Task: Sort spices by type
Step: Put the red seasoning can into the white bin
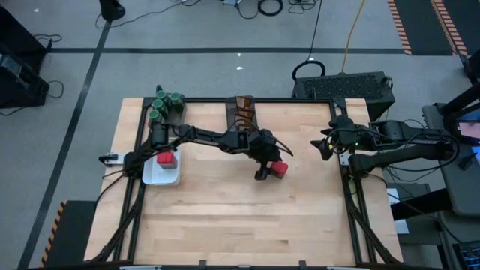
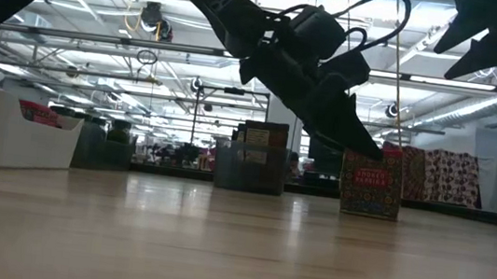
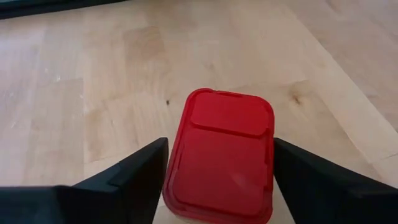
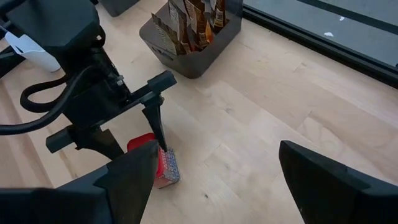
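Left gripper (image 1: 268,171) was mid-table, down over a lone red tin (image 1: 279,169) standing on the wood. In the left wrist view the tin (image 3: 221,155) sat squarely between the two fingers (image 3: 134,177), lid facing the camera, long axis running along the gripper's reach, so the jaws spanned its short width. Fingers sat just beside both long sides; couldn't tell from that view whether they touched. Jaws were apart, tin not gripped as far as I could see.

Low view: tin (image 2: 372,182) upright on the table, patterned label, left fingertip down at its upper edge.

Right gripper (image 1: 324,147) hung wide open near the right table edge, clear of the tin and holding nothing. Left arm was clearly the nearer one.

Tin itself: red, rounded-rectangle lid with a raised inner panel, printed sides; rigid, should take a squeeze across the short side fine.

Other stock:
- white tray (image 1: 154,177) at the left, one red tin (image 1: 166,159) in it
- green-lidded jars (image 1: 166,101) at the back-left corner
- brown packets (image 1: 243,110) in a bin at the back centre

My read: the grasp was lined up; the next move needs the jaws closed, then a carry left to the tray.
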